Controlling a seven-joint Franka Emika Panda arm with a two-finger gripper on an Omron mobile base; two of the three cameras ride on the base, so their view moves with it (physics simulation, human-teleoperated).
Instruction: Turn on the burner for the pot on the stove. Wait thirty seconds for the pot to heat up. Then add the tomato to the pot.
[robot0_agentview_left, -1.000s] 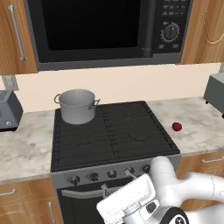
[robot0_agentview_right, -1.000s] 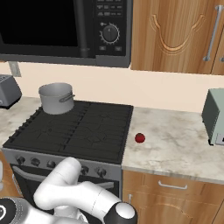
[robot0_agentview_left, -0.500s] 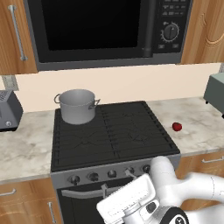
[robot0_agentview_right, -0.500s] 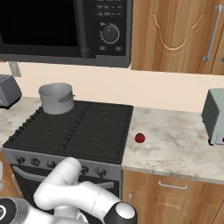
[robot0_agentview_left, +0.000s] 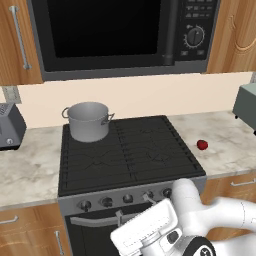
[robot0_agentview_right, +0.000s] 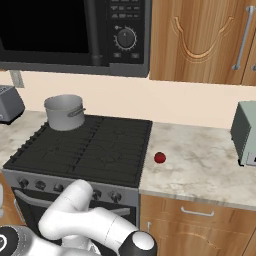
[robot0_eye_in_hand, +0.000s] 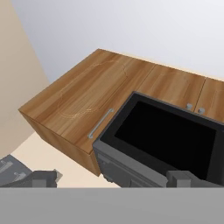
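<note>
Sitting at the back left corner of the stove (robot0_agentview_left: 130, 150), the pot (robot0_agentview_left: 88, 121), tomato (robot0_agentview_left: 202, 145) on the counter (robot0_agentview_right: 200, 165) just right of the stove, gripper (robot0_eye_in_hand: 111, 178) jaws wide, holding nothing, facing the microwave (robot0_eye_in_hand: 162, 140)

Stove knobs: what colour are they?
Black knobs on a silver strip, clearest in the right base view.
</note>
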